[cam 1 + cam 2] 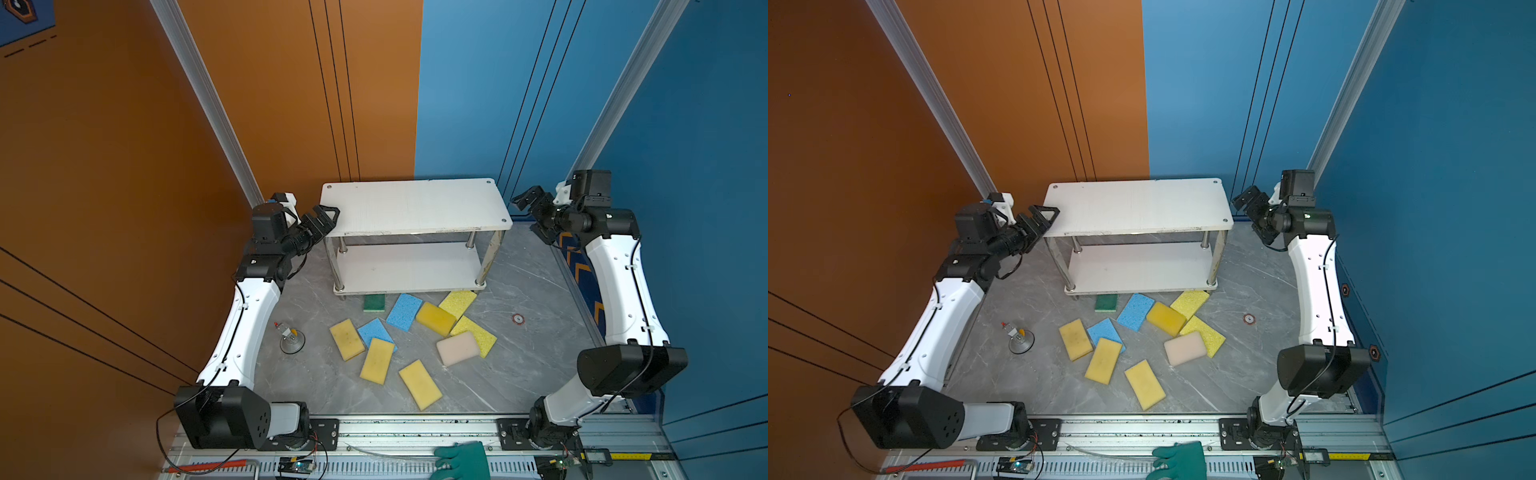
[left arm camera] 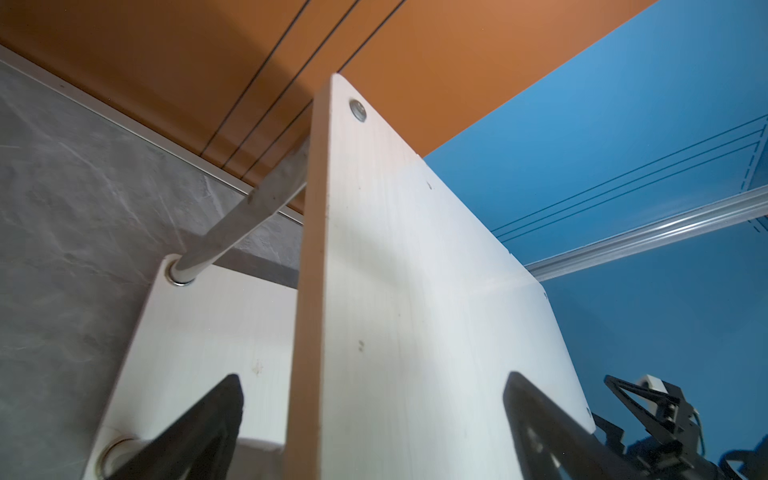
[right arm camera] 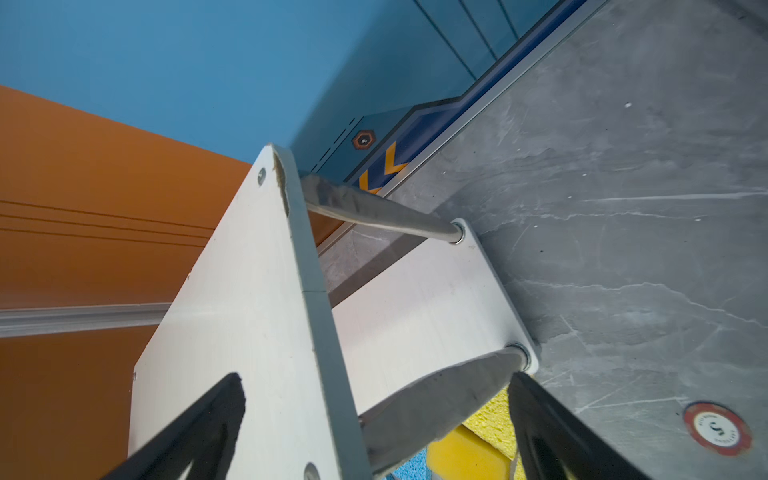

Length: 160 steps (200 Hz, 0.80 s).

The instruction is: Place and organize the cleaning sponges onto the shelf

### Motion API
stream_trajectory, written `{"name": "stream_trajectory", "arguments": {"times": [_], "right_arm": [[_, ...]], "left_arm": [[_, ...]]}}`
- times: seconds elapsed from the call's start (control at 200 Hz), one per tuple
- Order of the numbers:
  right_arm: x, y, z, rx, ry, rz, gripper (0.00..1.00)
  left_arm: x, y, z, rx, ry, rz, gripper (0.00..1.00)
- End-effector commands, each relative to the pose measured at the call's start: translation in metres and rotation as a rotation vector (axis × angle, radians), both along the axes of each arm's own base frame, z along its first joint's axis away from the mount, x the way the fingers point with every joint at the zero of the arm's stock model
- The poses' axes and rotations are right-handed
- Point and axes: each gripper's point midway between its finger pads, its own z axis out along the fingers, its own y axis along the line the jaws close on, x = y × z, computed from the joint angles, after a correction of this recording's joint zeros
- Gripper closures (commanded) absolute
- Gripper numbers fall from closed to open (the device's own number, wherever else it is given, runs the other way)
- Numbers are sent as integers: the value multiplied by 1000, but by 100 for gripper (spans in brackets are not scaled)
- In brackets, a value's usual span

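The shelf [image 1: 415, 205] stands at the far middle of the grey marbled counter [image 1: 540, 299], close to the back wall. The cleaning sponges [image 1: 377, 360] all lie loose on the counter just on the near side of it, scattered from centre-left to centre-right. The dark green sponge [image 1: 374, 302] sits partly under the shelf's near edge. Two blue sponges [image 1: 404, 311] and a thick yellow sponge [image 1: 435, 318] touch or overlap their neighbours. The pink-beige sponge [image 1: 458, 348] rests on a porous yellow one.

Left of the scatter stands a small metal cone stand [image 1: 292, 338] with a clip on top. To the right lies a round red-and-white disc [image 1: 518, 319]. A teal glove [image 1: 463, 459] rests on the near rail.

The left fingers [image 2: 195, 432] are wide apart, one on either side of the top board's left end. Contact with the board cannot be confirmed. The right fingers [image 3: 195, 432] are also apart and hold nothing. They are at the board's right end, with a chrome post [image 3: 436, 399] directly ahead.

The back wall is orange on the left and blue on the right, framed by aluminium rails.
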Motion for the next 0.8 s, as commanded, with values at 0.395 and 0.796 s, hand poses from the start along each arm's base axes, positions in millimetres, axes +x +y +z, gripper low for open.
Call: {"name": "stream_trajectory", "arguments": {"times": [0.395, 0.796], "right_arm": [[-98, 33, 103, 22, -252, 130, 0], [-179, 138, 62, -139, -115, 510, 0]], "left_arm": [[-139, 5, -20, 110, 125, 27, 2], [-172, -46, -74, -23, 294, -215, 2]]}}
